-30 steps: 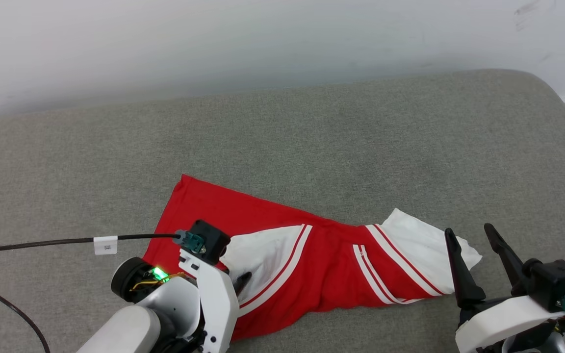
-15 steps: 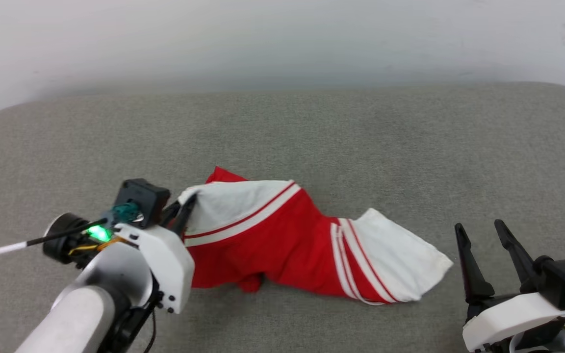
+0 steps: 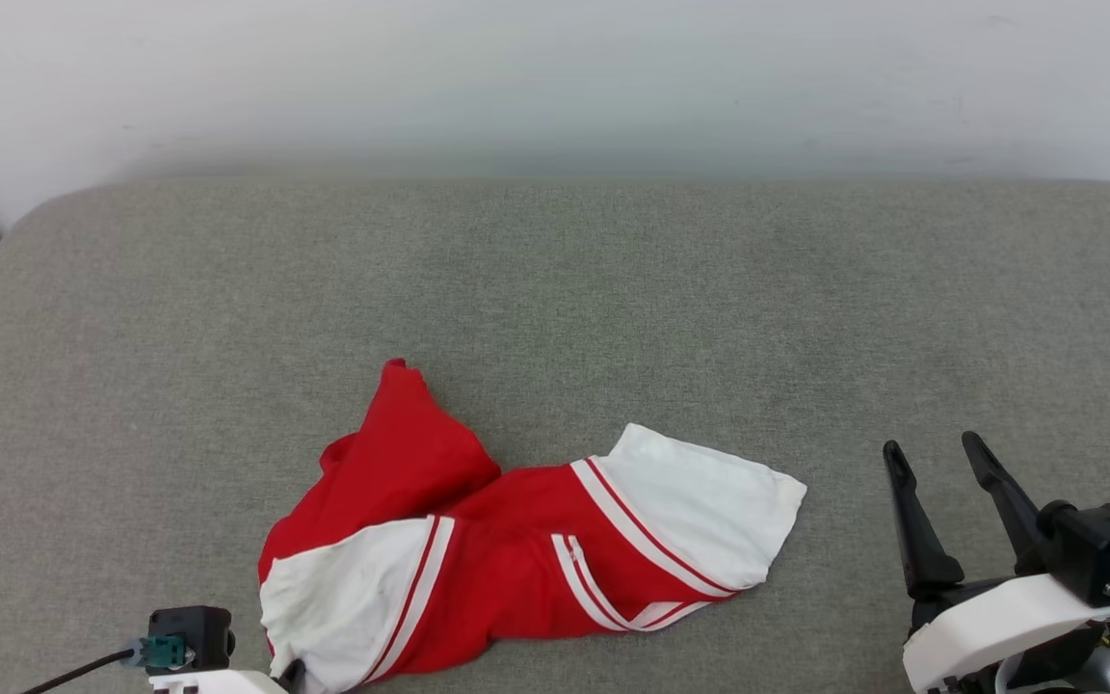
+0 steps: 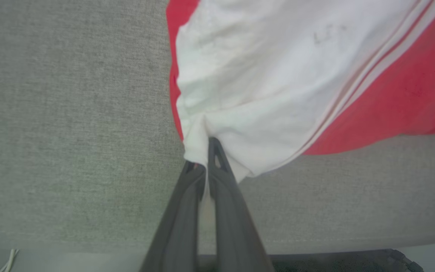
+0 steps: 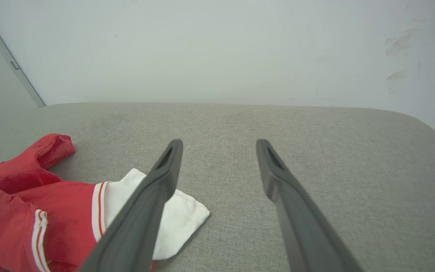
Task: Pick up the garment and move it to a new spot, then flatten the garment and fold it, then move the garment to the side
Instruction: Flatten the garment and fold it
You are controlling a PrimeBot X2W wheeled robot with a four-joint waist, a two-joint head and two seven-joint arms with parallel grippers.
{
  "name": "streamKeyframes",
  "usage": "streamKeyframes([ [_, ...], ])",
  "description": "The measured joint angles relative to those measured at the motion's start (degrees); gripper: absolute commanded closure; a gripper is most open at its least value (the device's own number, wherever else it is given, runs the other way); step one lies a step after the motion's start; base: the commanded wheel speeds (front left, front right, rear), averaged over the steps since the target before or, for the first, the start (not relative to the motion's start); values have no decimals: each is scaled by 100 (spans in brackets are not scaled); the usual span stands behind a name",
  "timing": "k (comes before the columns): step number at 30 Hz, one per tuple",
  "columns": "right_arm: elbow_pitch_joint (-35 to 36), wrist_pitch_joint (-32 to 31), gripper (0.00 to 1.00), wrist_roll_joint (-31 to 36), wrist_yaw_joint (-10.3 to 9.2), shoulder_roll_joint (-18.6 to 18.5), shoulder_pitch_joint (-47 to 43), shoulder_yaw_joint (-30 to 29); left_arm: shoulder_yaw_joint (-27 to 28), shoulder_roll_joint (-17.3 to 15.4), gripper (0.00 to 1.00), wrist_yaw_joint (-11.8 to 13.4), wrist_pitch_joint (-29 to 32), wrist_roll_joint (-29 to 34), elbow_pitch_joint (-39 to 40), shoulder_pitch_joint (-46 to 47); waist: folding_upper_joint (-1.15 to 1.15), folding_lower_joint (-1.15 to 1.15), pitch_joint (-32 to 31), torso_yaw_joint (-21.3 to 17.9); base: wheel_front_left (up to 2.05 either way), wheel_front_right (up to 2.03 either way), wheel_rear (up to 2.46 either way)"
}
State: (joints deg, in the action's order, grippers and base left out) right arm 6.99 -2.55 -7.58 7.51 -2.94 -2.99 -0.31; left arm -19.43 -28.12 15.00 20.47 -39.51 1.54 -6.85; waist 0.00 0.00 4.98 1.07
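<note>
At the lower left of the head view, the left end effector [image 3: 287,677] is at the near edge of the bench [image 3: 613,289], with a black cable [image 3: 73,670] leading away from it. In the left wrist view its two dark fingers [image 4: 217,177] are pressed together on the edge of a white sleeve [image 4: 263,75], so it is holding the garment [image 3: 478,540]. The garment lies crumpled on the grey woven cover of the bench, near the front and a little left of the middle. Its body is bright red. It has two white short sleeves, each with red and white stripes at the seam. One red corner [image 3: 401,376] points toward the pale wall [image 3: 555,77]. To the right, apart from the second white sleeve [image 3: 700,501], the right end effector [image 3: 932,445] has its fingers spread wide and holds nothing.
</note>
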Motion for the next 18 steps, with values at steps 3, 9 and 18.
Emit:
streamKeyframes([
  [3, 11, -1, 0, 10, 0, 0, -2, 11, 37, 149, 0, -38, -314, -2, -260, 15, 0, 0, -48, -28, 0, 0, 0],
  [9, 86, -63, 0, 18, 0, 0, -113, 26, 186, 219, 0, -5, -1093, 312, -264, 311, 0, 0, -263, -69, 0, 0, 0],
  [18, 250, -151, 0, 18, 0, 0, -165, 44, -58, -37, 0, -383, -845, 689, 42, 1578, 0, 0, -245, -149, 0, 0, 0],
])
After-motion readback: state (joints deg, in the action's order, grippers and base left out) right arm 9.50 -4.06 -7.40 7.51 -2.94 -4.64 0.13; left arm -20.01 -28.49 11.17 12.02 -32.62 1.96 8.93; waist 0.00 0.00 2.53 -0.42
